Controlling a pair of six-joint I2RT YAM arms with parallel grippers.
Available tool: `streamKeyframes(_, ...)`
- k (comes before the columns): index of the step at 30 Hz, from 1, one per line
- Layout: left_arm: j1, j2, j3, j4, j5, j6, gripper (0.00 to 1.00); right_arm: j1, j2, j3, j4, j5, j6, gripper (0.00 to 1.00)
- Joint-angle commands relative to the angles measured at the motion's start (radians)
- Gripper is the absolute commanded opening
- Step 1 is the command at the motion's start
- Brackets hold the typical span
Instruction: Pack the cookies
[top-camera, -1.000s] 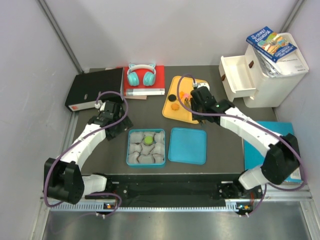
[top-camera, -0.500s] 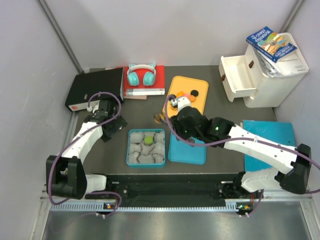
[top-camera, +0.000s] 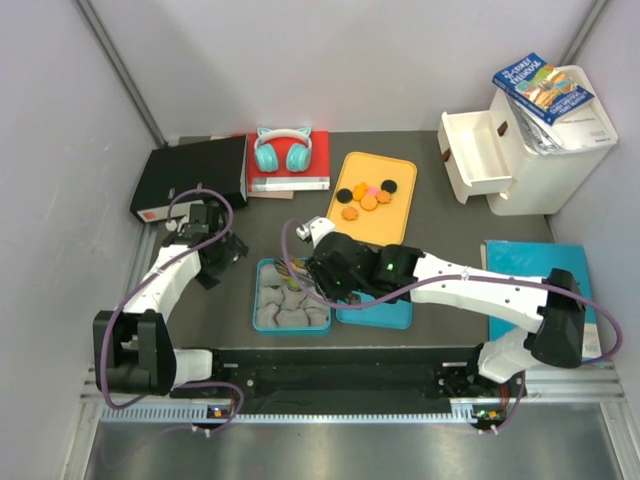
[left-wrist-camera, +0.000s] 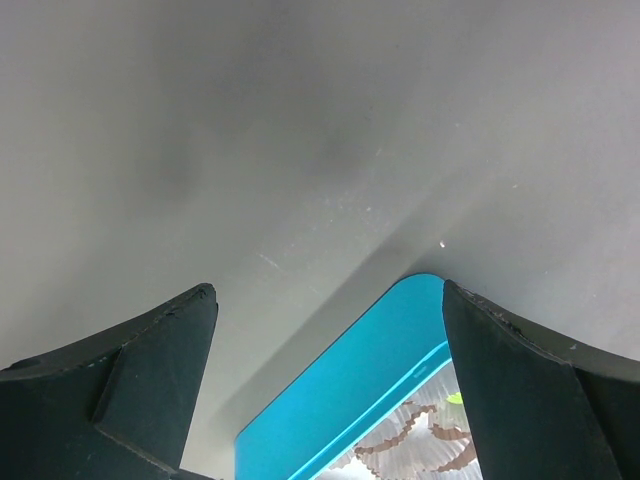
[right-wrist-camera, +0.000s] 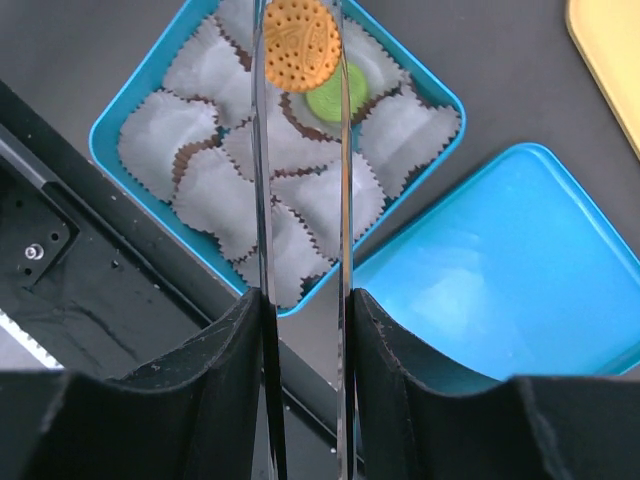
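Above the blue tin (top-camera: 256, 297), the right gripper (right-wrist-camera: 300, 22) has metal tongs clamped on one orange cookie (right-wrist-camera: 302, 48), holding it by opposite points of the rim with the embossed face showing. The cookie hangs over the far end of the tin, just beside the cup that already holds the green cookie (right-wrist-camera: 326, 100).

Handling, as judged:
- Treat the cookie as light, thin and stiff. It is probably brittle, so keep the squeeze gentle.
- Take hold across the rim, as shown. A flat disc offers little else once it lies on a surface.
- Expect the smooth tongs to give little friction; a tilt may let the disc slip.
- Release low. The paper cups (right-wrist-camera: 180, 135) are soft and pleated and will crumple under a push.

The other cookies (top-camera: 365, 195) lie clustered on the yellow tray (top-camera: 368, 228), at the far side of the dark, flat bench (top-camera: 440, 222).

Room is tight around the tin. The lid (right-wrist-camera: 480, 270) lies just beside it on the right. The left gripper (left-wrist-camera: 325, 290), fingers wide apart and holding nothing, hovers near its far left corner. Headphones (top-camera: 281, 150), a black box (top-camera: 190, 175) and a white drawer unit (top-camera: 520, 150) stand along the far edge, well apart from the tin.
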Motion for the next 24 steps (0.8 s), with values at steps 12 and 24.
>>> streamKeyframes(12,0.007,0.003,-0.04,0.035,0.032,0.018,0.98,0.022,0.133,0.18,0.047,-0.025,-0.056,0.35)
streamKeyframes(24,0.008,0.004,-0.048,0.04,0.035,0.026,0.98,0.022,0.167,0.215,0.049,0.004,-0.069,0.38)
